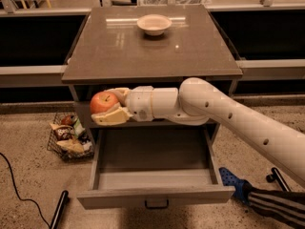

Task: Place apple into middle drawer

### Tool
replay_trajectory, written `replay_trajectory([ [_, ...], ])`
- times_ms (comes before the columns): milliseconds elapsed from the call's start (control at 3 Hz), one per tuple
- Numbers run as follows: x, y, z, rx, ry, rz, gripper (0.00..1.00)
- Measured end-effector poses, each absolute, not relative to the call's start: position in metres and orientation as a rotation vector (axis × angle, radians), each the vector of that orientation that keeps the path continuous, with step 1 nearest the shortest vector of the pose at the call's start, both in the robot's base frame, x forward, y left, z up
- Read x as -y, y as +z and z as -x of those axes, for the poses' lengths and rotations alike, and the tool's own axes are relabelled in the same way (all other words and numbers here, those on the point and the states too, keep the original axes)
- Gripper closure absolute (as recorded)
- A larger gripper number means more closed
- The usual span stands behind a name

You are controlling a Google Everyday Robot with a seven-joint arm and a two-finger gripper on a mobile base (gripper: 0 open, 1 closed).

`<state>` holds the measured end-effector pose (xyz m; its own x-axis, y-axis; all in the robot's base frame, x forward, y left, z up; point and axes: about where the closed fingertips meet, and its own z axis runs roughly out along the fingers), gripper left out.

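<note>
The red-orange apple (102,102) is held between the beige fingers of my gripper (108,106), which is shut on it. The gripper and apple hang in front of the upper drawer front, just above the back left part of the middle drawer (152,194). That drawer is pulled wide open, its grey inside showing, with a small dark bar handle on its front. My white arm reaches in from the right and hides the upper drawer's handle.
A shallow beige bowl (154,24) stands on the brown cabinet top (119,51) near the back. A wire basket (69,138) of snacks sits on the floor at the left. A black cable runs over the floor at lower left. A blue object lies at lower right.
</note>
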<state>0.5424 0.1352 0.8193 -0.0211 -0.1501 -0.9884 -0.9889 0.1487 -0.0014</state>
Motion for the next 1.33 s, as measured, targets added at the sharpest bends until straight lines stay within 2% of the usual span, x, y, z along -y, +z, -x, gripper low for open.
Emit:
replay_trajectory([
  [333, -0.137, 0.814, -0.541, -1.408, 1.033, 1.215, 1.0],
  [1333, -0.109, 0.656, -0.508, -1.669, 1.067, 1.155, 1.0],
])
